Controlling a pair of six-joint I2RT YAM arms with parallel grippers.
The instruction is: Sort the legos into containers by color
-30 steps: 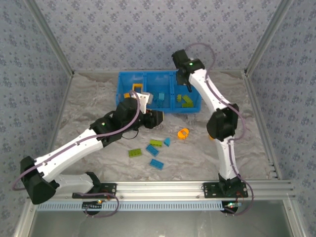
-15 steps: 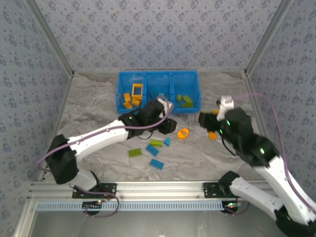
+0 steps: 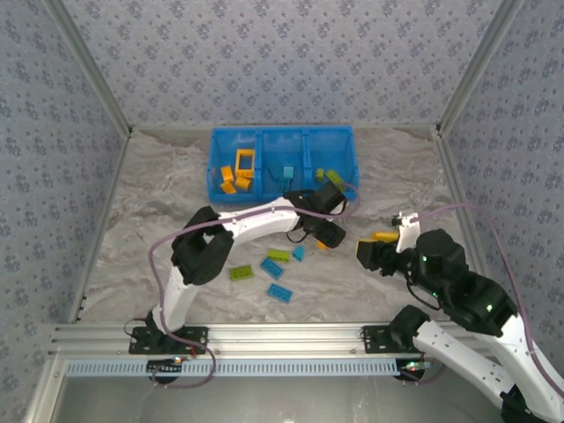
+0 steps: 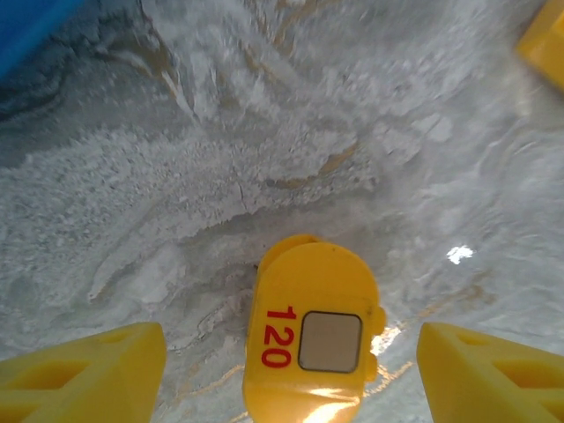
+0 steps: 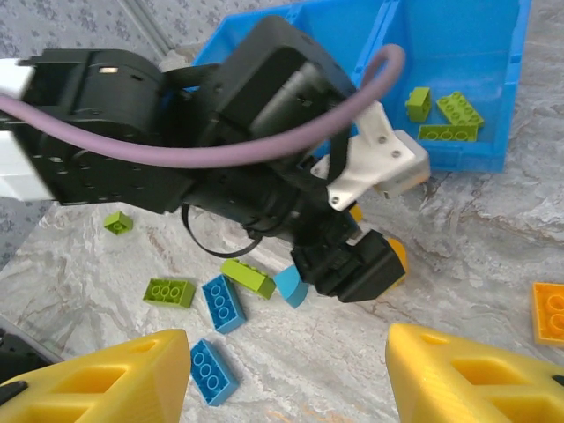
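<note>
- Blue bin point(image 3: 282, 131): at the table's far side; orange, blue and green bricks lie in separate compartments.
- Left gripper point(image 3: 330, 233), right gripper point(image 5: 286, 370): both part open, empty.
- Loose bricks point(image 3: 280, 293): on the table between the arms; likely light, rigid, slick; pinch the flat sides.

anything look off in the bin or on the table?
Nothing stands out. The bin holds orange bricks left, blue bricks middle, green bricks right, no colours mixed. The loose bricks on the table are simply unsorted.
</note>
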